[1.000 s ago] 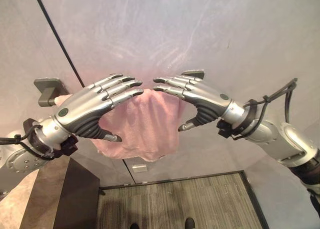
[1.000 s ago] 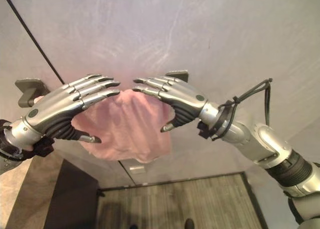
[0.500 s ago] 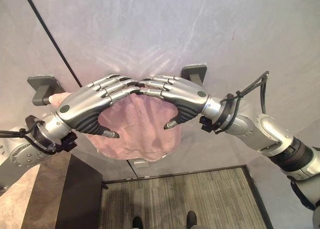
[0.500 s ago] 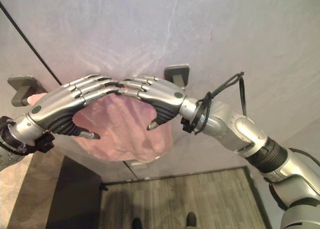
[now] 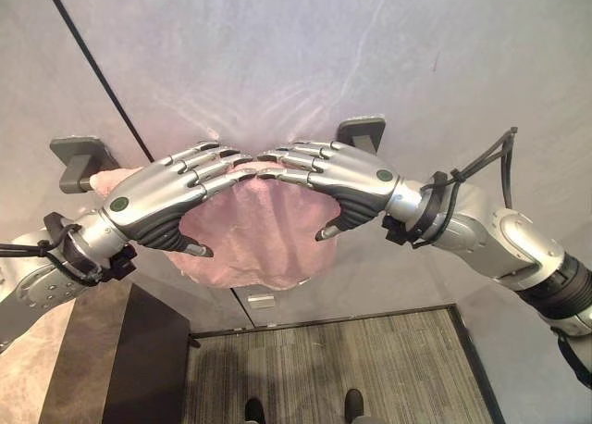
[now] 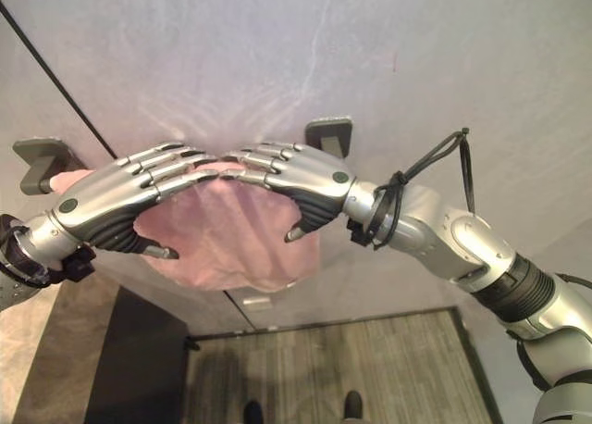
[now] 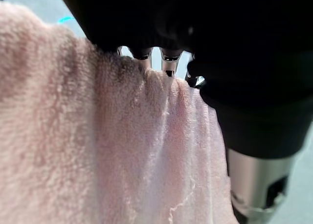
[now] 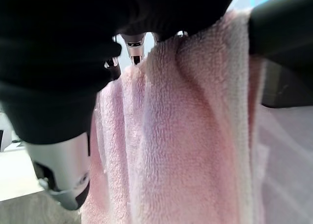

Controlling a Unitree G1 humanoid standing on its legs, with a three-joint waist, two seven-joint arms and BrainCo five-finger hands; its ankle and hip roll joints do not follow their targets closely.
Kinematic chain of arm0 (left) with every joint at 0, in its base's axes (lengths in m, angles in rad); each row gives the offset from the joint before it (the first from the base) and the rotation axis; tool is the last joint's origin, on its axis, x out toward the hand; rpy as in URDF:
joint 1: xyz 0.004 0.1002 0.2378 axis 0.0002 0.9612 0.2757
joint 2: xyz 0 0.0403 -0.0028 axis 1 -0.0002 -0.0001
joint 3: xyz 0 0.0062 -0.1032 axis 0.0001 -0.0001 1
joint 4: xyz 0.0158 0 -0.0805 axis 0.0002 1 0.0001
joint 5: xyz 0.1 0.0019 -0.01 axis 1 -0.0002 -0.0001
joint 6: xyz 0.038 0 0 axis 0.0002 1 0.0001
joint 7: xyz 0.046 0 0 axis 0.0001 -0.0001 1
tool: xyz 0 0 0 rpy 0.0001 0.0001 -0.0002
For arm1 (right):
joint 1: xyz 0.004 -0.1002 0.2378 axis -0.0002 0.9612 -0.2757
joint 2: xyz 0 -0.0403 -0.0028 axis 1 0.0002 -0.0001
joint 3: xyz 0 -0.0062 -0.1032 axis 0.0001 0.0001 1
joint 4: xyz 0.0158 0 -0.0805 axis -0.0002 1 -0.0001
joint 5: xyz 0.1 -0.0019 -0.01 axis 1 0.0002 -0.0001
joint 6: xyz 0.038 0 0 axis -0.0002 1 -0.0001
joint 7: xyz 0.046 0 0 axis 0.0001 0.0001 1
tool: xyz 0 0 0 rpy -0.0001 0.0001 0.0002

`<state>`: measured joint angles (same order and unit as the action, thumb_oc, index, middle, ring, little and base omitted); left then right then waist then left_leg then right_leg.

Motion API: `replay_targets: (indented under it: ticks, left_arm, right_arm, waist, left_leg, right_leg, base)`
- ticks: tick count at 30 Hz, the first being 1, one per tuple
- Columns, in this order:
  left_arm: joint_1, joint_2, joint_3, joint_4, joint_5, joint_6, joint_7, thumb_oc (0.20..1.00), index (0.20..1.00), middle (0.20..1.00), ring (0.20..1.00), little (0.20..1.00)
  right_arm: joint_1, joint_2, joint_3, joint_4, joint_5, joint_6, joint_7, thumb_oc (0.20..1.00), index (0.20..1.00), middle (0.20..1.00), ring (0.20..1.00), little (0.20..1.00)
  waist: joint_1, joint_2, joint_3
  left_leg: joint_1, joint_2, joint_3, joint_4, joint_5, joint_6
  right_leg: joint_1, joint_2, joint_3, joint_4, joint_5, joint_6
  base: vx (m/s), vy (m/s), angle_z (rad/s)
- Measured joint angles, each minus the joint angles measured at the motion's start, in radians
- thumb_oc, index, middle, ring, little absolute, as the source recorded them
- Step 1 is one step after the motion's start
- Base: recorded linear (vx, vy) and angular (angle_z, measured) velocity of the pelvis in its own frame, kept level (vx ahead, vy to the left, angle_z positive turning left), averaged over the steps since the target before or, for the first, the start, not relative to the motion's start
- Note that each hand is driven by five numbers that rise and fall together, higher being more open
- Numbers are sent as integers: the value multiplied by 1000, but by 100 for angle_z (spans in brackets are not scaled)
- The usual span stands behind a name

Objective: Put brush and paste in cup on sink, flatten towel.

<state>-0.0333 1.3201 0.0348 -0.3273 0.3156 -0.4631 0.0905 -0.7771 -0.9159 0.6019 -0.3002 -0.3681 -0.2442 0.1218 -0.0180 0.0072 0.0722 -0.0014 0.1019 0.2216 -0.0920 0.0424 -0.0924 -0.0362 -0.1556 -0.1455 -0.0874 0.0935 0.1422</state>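
Left eye view: both hands up at the wall, fingertips meeting over a pink towel [image 5: 250,234].
Towel: hangs bunched w/ folds on a rail between two grey wall brackets, left bracket [image 5: 79,160] & right bracket [image 5: 363,130]; lower edge rounded, uneven, not flat.
Left hand [image 5: 162,197]: comes in from lower left, fingers [image 5: 217,160] straight & slightly fanned, laid along towel's top edge; thumb hangs free below, apart from cloth. Not clamping anything.
Right hand [image 5: 347,179]: comes in from right, fingers [image 5: 291,157] straight, tips just touching left hand's tips at towel's top middle; thumb points down, free. Not pinching.
Left wrist view: towel [image 7: 98,136] close up, terry pile, vertical folds; fingertips show just past its top edge.
Right wrist view: towel [image 8: 186,136] draped in thick folds, fingertips past its top edge.
Wall [image 5: 277,54]: pale grey panels, dark seam running diagonally behind left bracket.
Below: dark cabinet [image 5: 143,368] at lower left, striped carpet floor [image 5: 324,368], a person's shoes [image 5: 301,408] at bottom edge.
Brush, paste, cup: can't tell where.
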Motion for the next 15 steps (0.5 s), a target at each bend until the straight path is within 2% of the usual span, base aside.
replay_targets:
  ticks: [2, 5, 8, 15]
  left_arm:
    - [12, 0, 7, 12, 5, -8, 7, 1000, 1000, 1000, 1000, 1000]
    - [67, -61, 40, 33, 6, -16, 9, 1000, 1000, 1000, 1000, 1000]
    - [95, -81, 38, 74, 6, -15, 9, 1000, 1000, 1000, 1000, 1000]
    - [115, -110, 35, 151, 7, -16, 14, 1000, 1000, 1000, 1000, 1000]
  right_arm:
    - [34, -1, -17, -7, 0, -1, -10, 1000, 1000, 1000, 1000, 1000]
    - [109, 2, -49, -16, 43, -19, -11, 1000, 1000, 1000, 1000, 1000]
    - [154, 2, -61, 2, 81, -25, -14, 1000, 1000, 1000, 1000, 1000]
    - [184, 0, -70, 56, 55, -38, -21, 1000, 1000, 1000, 1000, 1000]
  waist:
    - [-1, 5, -5]
    - [-2, 17, -25]
    - [-1, 27, -53]
    - [-2, 23, -84]
  left_leg:
    - [1, 0, 1, 1, 0, 0]
    - [1, 1, 2, -1, 0, 0]
    - [0, 2, 2, -3, 0, 0]
    - [0, 7, 2, -4, -5, -1]
  right_leg:
    - [0, 0, 0, 1, 1, -1]
    - [0, 1, 0, 1, 1, -1]
    - [2, 2, -1, -5, 0, 0]
    - [3, 5, 0, -7, -2, 3]
  base:
    - [0, 0, 0]
    - [0, 0, 0]
    - [0, 0, 0]
    - [16, -3, -1]
